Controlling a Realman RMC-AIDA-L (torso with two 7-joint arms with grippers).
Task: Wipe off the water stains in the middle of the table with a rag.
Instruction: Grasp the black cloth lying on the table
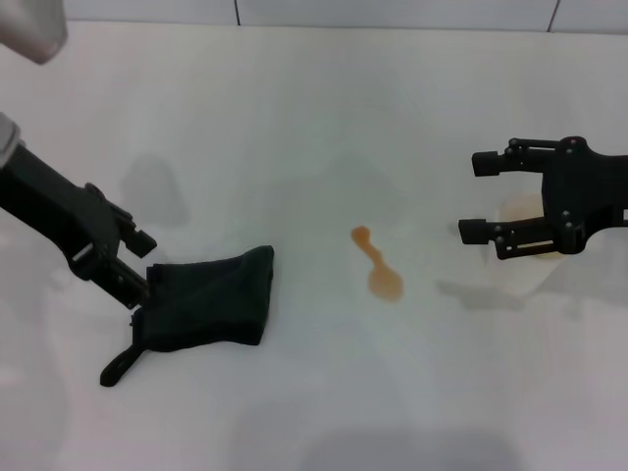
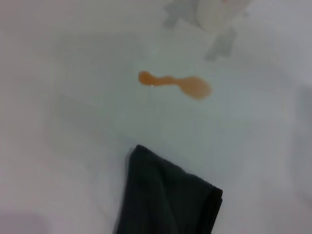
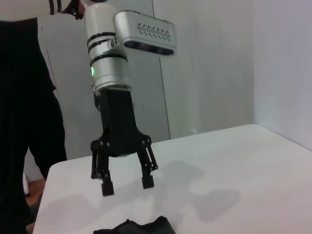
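The left pincer (image 1: pixel 137 270) hangs with its fingers spread just above the near-left end of the rag (image 1: pixel 208 299), gripping nothing. The rag lies crumpled on the surface (image 1: pixel 314 108) toward the left edge, loop tab pointing at the near edge. The water stains sit mid-surface, well apart from the rag. The right pincer (image 1: pixel 479 197) hovers open and empty near the right edge, above a clear cup (image 1: pixel 525 250) that appears to hold an orange-brown residue; how much cannot be told. A shallow pinch on one end could let the rag drag bunched and smear the puddle. A wide sweep could also reach the cup and knock it.
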